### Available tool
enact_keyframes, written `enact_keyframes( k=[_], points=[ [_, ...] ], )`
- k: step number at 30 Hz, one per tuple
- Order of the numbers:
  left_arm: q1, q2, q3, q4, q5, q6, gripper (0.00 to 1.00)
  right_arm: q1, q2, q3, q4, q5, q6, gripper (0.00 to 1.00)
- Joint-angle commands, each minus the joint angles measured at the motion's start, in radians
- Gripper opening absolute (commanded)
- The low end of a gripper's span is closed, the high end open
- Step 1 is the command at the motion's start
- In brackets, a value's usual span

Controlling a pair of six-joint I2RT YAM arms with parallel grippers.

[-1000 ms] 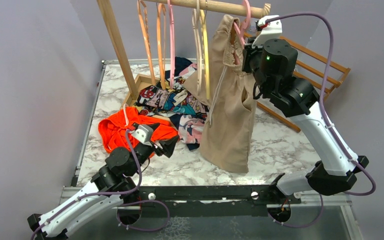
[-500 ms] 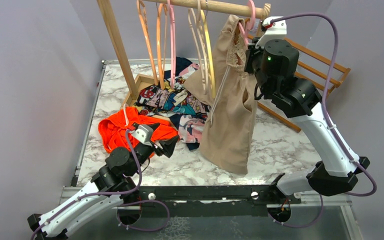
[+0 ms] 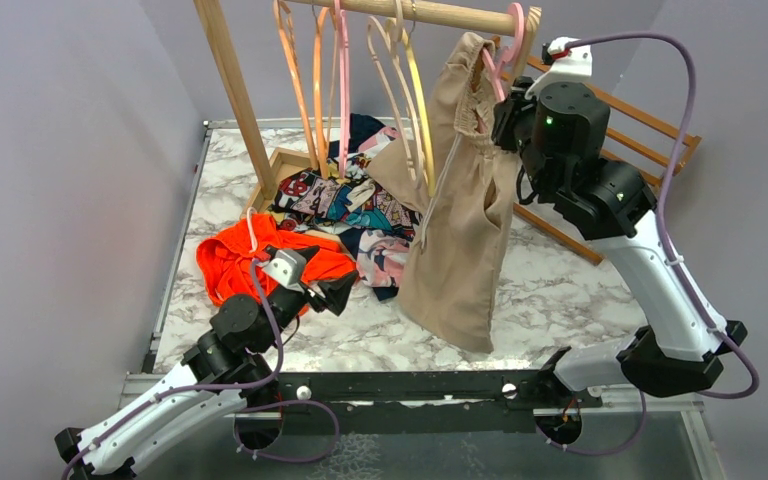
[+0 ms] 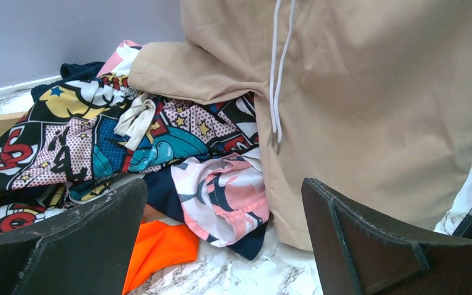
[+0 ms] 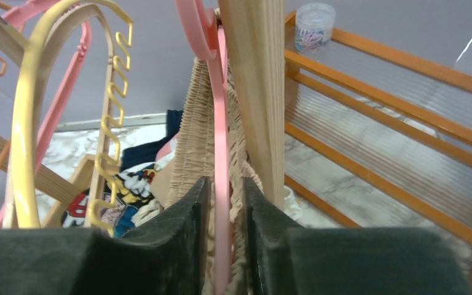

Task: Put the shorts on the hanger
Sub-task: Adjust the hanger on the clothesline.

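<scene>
Right wrist – right claw (image 5: 224, 185) pinches hanger (image 5: 221, 123) carrying shorts (image 5: 200, 114)

The white, grey-veined marble worktop (image 3: 560, 290) is carrying a heap of clothes across its left half. A bright orange garment (image 3: 230, 255) is lying crumpled near the left edge. A pile of comic-print cloth (image 3: 345, 205) is spreading just behind and to the right of it, touching it. A shallow wooden frame (image 3: 282, 162) is sitting behind that pile, partly under it, with a slanted wooden post (image 3: 230, 80) rising beside it. At the far right a slatted rack (image 5: 393, 104) with orange rails is resting, with a small clear jar (image 5: 315, 23) standing on its far corner. The beige shorts (image 3: 460, 240) are hanging with their lower end reaching down to the worktop near the front; whether it is touching is unclear.
</scene>
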Motion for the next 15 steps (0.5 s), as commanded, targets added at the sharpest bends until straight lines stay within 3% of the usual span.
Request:
enact_keyframes(
  k=[1, 4, 7, 15],
  points=[
    [-0.002, -0.017, 0.023, -0.003, 0.012, 0.008, 0.99, -0.005, -0.037, -0.009, -0.059, -0.033, 0.019, 0.45],
    [-0.002, -0.018, 0.024, -0.008, 0.004, 0.010, 0.99, -0.005, -0.069, -0.007, -0.056, -0.112, 0.011, 0.72],
    [-0.002, -0.018, 0.025, -0.009, -0.011, 0.009, 0.99, -0.005, -0.129, -0.026, -0.041, -0.214, 0.003, 0.84],
    [-0.002, -0.039, 0.026, -0.029, -0.092, 0.010, 0.99, -0.005, -0.422, -0.305, 0.132, -0.323, -0.081, 0.94]
  ],
)
